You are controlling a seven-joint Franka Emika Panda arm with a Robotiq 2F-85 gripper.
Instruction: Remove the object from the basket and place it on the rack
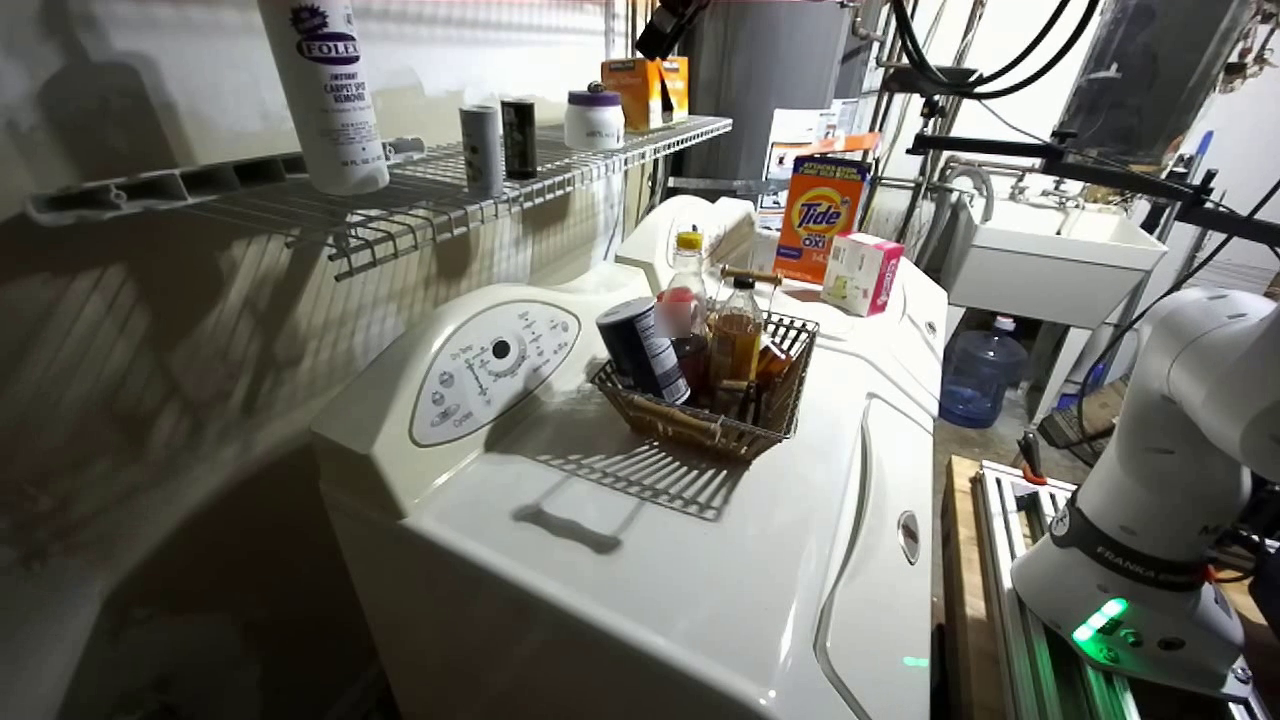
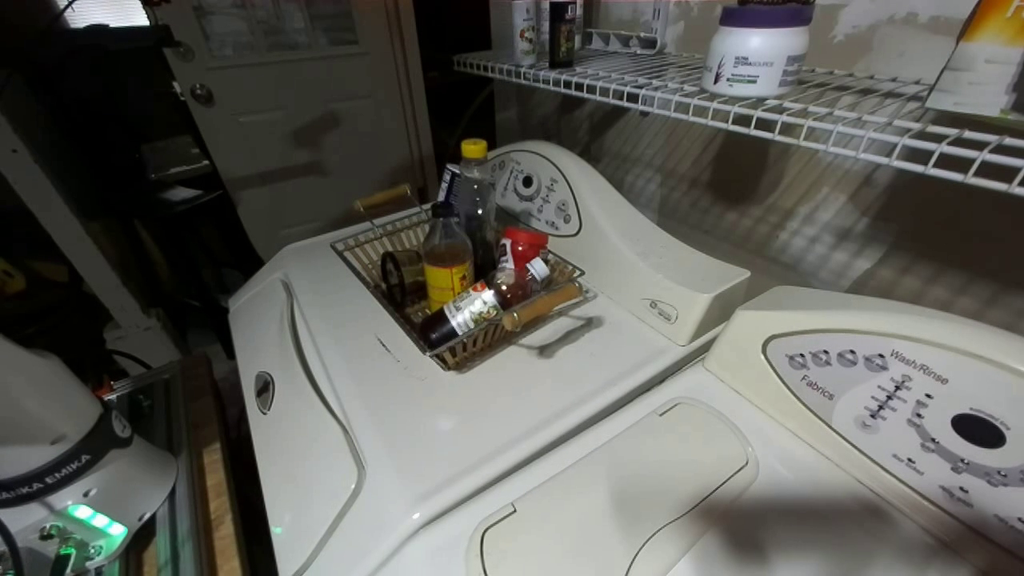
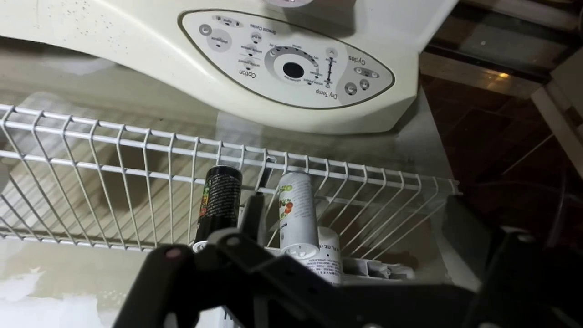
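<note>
A small dark can [image 1: 519,138], fitting the object, stands upright on the rack [image 1: 600,150] in both exterior views. In the wrist view the dark can [image 3: 219,200] is at the left, partly behind the gripper. The similar grey can [image 3: 298,214] stands beside it. The basket [image 1: 690,425] sits on the white machine, holding bottles and a dark blue can [image 1: 643,350] that leans. My gripper [image 3: 357,209] is open, its fingers wide apart, with nothing held. Its left finger overlaps the gap between the two cans. A dark gripper part [image 1: 668,30] shows at an exterior view's top edge.
A tall white bottle [image 1: 330,100] stands at the rack's near end. A white jar with a purple lid [image 1: 594,118] and an orange box [image 1: 640,92] stand farther along. A Tide box [image 1: 820,215] and a pink-white box [image 1: 860,272] stand behind the basket.
</note>
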